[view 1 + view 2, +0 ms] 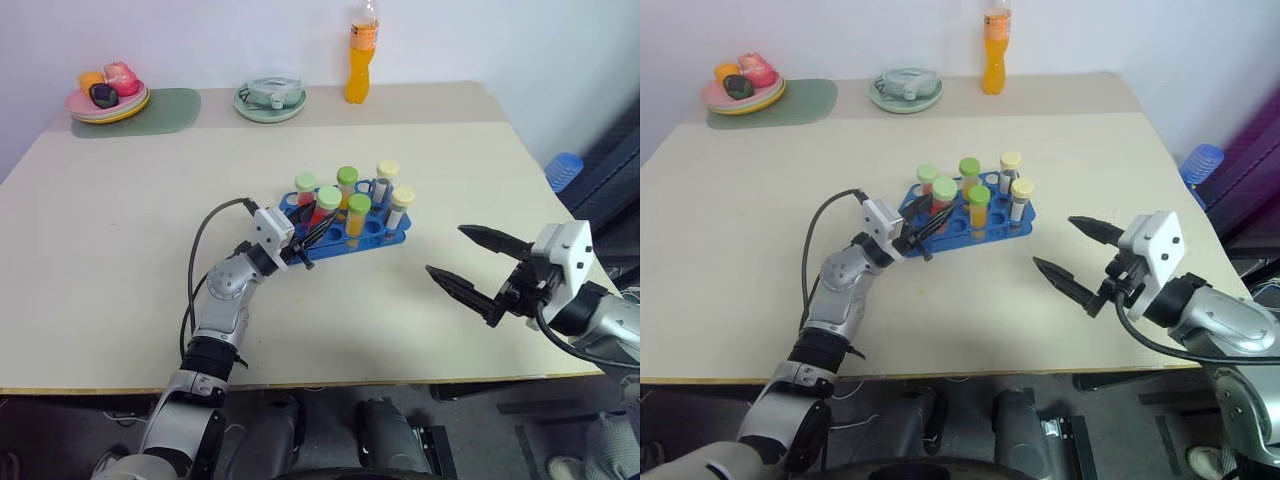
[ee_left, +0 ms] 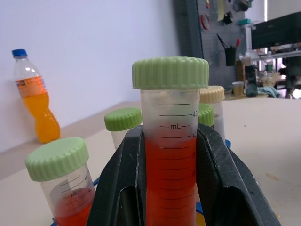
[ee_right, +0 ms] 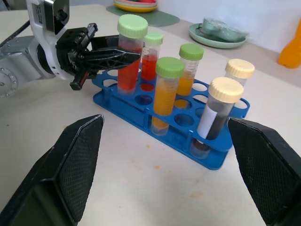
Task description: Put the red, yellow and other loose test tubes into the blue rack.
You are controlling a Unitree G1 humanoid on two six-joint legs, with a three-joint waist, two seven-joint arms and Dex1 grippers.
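At the near-left corner of the blue rack (image 1: 345, 222), your left claw (image 1: 305, 238) is clamped on a red-filled tube (image 3: 128, 55), upright with its green cap up, its base at the rack holes. Your right claw (image 1: 478, 268) hangs spread and empty, well right of the rack on the table (image 1: 120, 260); the left arm is nearer.

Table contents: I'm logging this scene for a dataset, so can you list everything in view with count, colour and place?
rack: one, blue, mid-table
test tubes: six in all; two red and two orange with green caps, two with cream caps; five stand in the rack
red tube: one, green cap, gripped over the rack's end
bottle: one, orange, back edge
plate of toy food: one, back left corner, on a green mat
dish: one, pale green, back centre
left gripper: shut on red tube
right gripper: open, beside rack
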